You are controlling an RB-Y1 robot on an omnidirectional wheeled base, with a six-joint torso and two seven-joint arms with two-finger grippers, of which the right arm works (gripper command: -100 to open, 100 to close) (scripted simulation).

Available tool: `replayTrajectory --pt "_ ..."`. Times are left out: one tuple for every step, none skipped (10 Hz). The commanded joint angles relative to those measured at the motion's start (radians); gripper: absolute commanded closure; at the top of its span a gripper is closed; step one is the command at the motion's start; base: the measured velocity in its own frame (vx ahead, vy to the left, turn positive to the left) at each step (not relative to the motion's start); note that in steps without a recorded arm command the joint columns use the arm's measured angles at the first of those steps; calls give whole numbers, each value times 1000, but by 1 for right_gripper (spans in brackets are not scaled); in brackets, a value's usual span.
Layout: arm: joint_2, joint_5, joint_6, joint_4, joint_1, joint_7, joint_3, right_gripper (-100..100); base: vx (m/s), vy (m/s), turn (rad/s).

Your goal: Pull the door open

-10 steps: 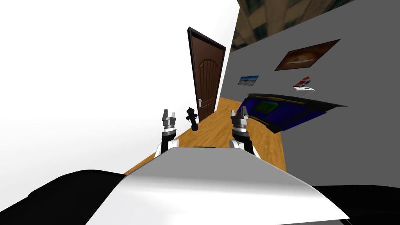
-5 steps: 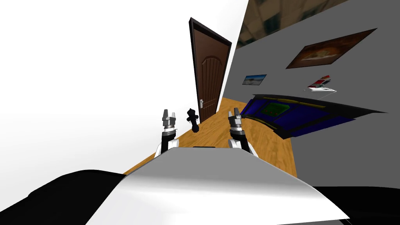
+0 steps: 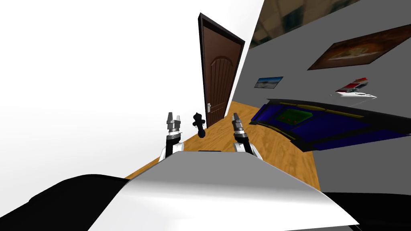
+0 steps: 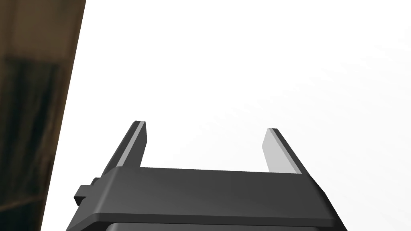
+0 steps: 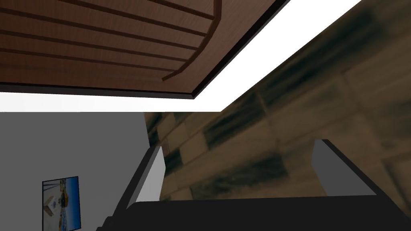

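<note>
Well, we are standing well back from the door (image 3: 218, 76), which sits in the upper middle of the head view. It is a dark brown panelled leaf in a dark frame, set flush in the white wall (image 3: 100, 80). Its small pale handle (image 3: 208, 107) shows on the door's left edge, low on the leaf, and neither hand is near it.

Our left gripper (image 3: 173, 117) is raised just left of centre, close by the white wall. Its two fingers stand wide apart with nothing between them, as its wrist view also shows (image 4: 205, 126). Our right gripper (image 3: 235, 118) is raised just right of centre over the wooden floor (image 3: 277, 144), below and to the right of the handle. In its wrist view (image 5: 241, 144) the blades are likewise spread and hold nothing, and the door's arched panel (image 5: 100, 40) fills the upper left, far beyond the fingertips.

Between the two grippers in the head view, a small black object (image 3: 198, 124) stands at the foot of the white wall, near the door's lower left corner.

At the right, the grey wall (image 3: 281, 52) carries a small blue picture (image 3: 268, 82) and a larger brown one (image 3: 361, 47). A dark, blue-topped piece of furniture (image 3: 321, 124) stands below them.
</note>
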Motion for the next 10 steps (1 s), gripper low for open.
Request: replayTrajectory --pt "-10 23 8 35 -20 34 1 -100 154 -26 96" --pt "-15 35 9 51 -28 50 1 -100 131 -12 77" --pt "-24 57 12 84 -43 80 3 -100 150 -10 123" --pt "-29 69 14 100 -51 96 4 -100 144 -23 95" --pt "-33 81 16 117 -59 112 5 -100 119 -26 71" --pt "-38 92 17 134 -67 127 6 -100 92 -32 84" --pt "-43 104 19 150 -75 143 7 -100 87 -31 74" --pt "-47 116 20 167 -83 159 8 -100 98 -25 89" --pt "-52 127 22 184 -90 175 9 -100 91 -17 78" --pt "-56 139 24 201 -98 190 10 -100 84 -17 61"
